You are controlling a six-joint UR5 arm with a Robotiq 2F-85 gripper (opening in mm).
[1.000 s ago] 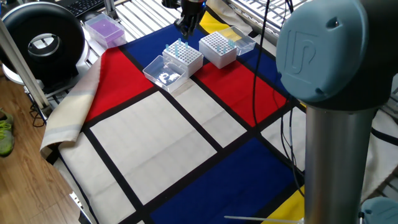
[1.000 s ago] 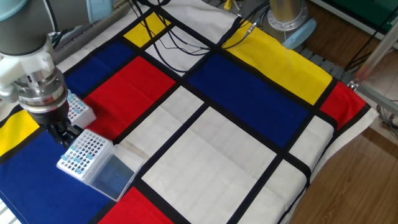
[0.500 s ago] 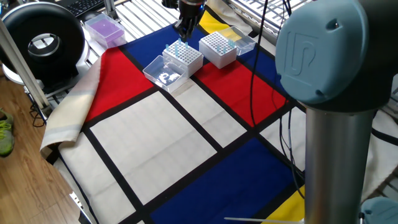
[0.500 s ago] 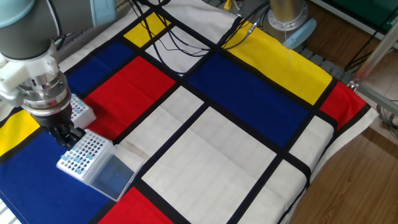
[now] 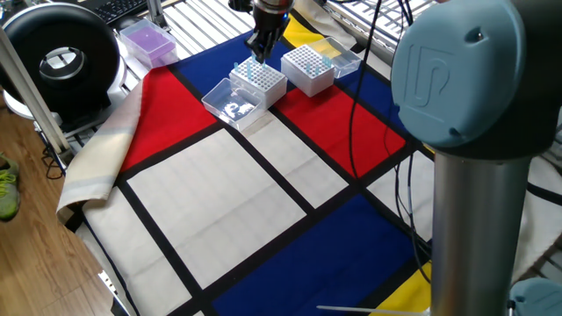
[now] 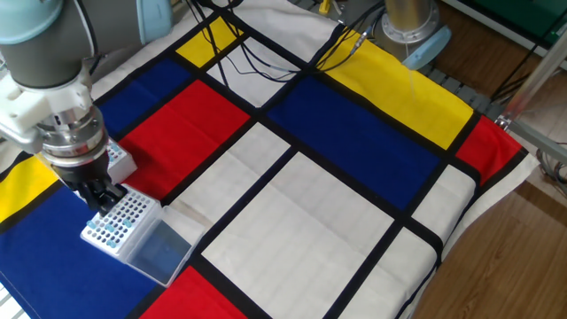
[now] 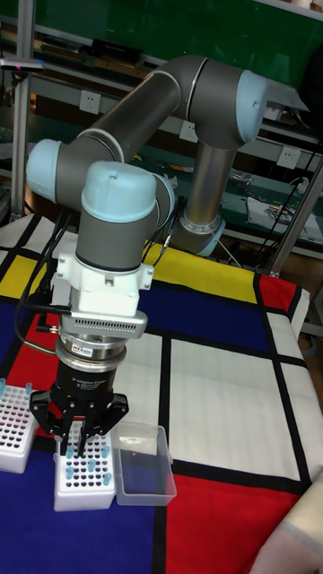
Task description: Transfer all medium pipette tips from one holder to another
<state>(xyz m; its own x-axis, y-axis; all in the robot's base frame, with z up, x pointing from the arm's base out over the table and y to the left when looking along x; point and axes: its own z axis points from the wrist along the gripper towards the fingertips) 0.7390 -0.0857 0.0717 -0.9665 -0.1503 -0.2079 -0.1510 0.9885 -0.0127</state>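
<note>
Several pale-blue medium pipette tips (image 5: 254, 68) stand in a white holder (image 5: 261, 82), which also shows in the other fixed view as the holder (image 6: 118, 221) and in the tall view as the holder (image 7: 83, 476). My gripper (image 7: 79, 441) hangs just above this holder's rear rows, fingers drawn together. Whether a tip sits between them is too small to tell. The gripper (image 5: 261, 46) and gripper (image 6: 103, 198) point straight down. A second white holder (image 5: 307, 68) stands beside the first, and the arm partly hides this holder (image 6: 113, 159); it also shows as the holder (image 7: 13, 437).
A clear open lid (image 5: 230, 102) lies against the first holder, seen again as the lid (image 7: 144, 464). A purple tip box (image 5: 147, 41) and a black round device (image 5: 58, 58) sit at the table's far left. Cables (image 6: 266, 62) cross the cloth. A big arm joint (image 5: 470, 79) blocks the right foreground.
The gripper has moved down a little, staying over the holder with the blue tips. The holders and lid have not moved.
</note>
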